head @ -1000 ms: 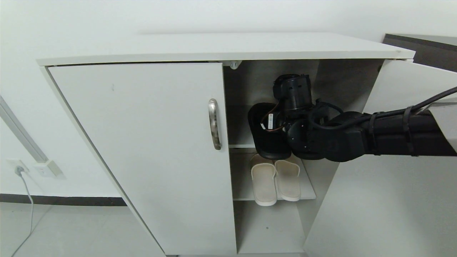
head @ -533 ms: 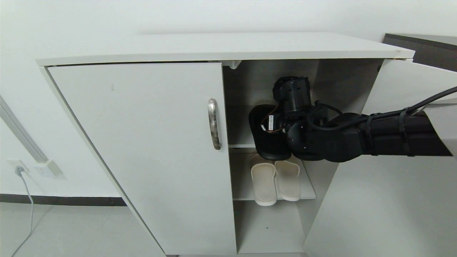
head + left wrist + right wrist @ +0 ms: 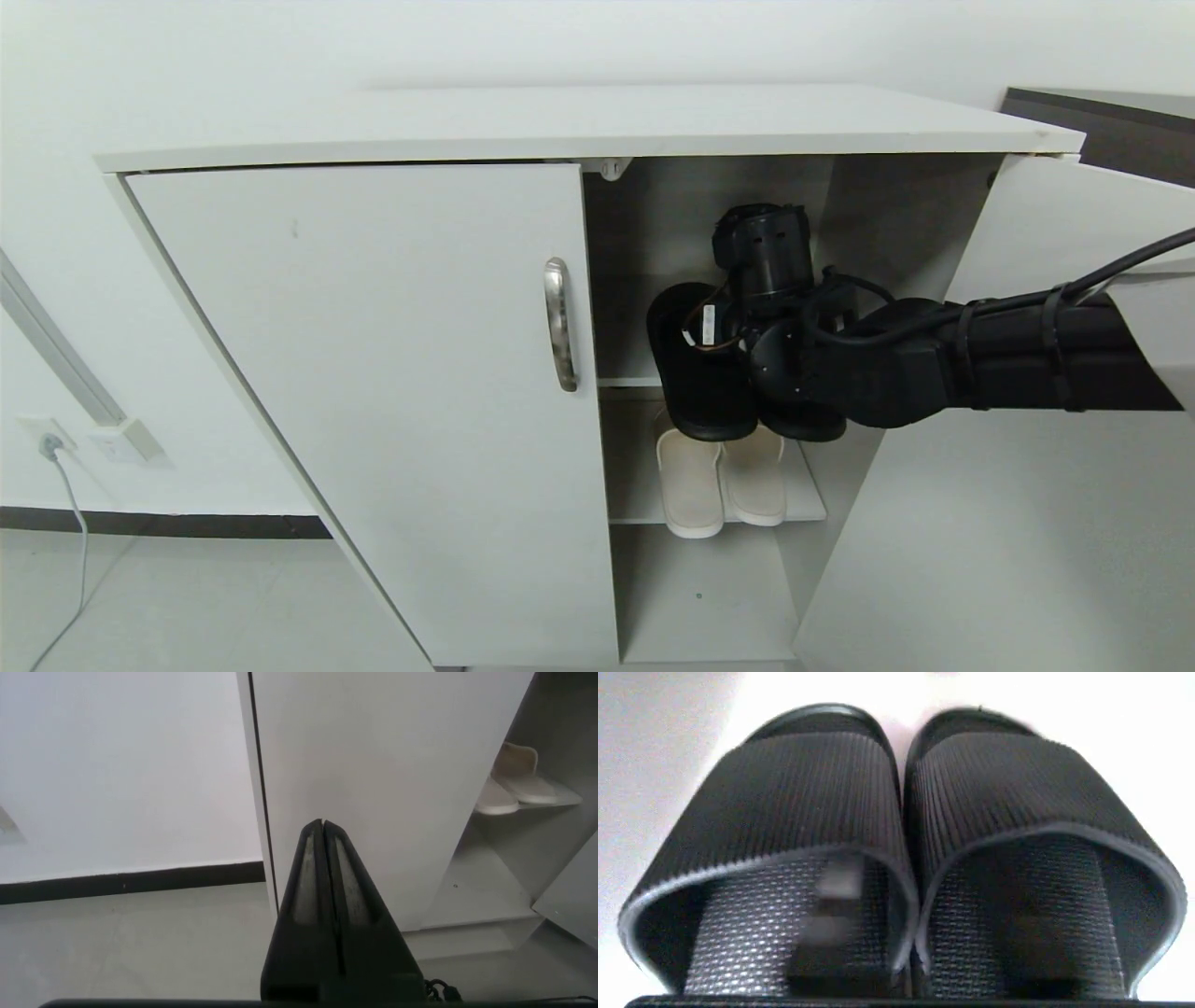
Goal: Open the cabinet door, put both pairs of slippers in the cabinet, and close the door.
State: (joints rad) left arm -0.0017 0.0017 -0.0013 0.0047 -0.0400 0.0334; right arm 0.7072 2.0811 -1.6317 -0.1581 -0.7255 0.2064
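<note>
Right hand (image 3: pixel 910 957) is inside the cabinet (image 3: pixel 579 121), opening to let go of the black slippers (image 3: pixel 700 364) where their two inner strap walls touch; its fingers look blurred in the right wrist view. The pair is side by side at the upper shelf (image 3: pixel 630 381). Its near ends hang out past that shelf's front edge and tilt down over the white slippers (image 3: pixel 719 476). A narrow gap separates the left black slipper from the edge of the closed left door (image 3: pixel 373 373), which carries a metal handle (image 3: pixel 558 324). The right arm comes in from the right and crosses the opening at the height of the upper shelf.

The white slippers lie side by side on the lower shelf (image 3: pixel 625 504), with their near ends just over its front edge. The right door (image 3: pixel 1046 233) is swung wide open, well away from the opening.

Left hand (image 3: pixel 322 826) is pressed shut with nothing between its fingers. It sits low in front of the closed left door, above the floor (image 3: pixel 140 943) and well apart from the slippers.
</note>
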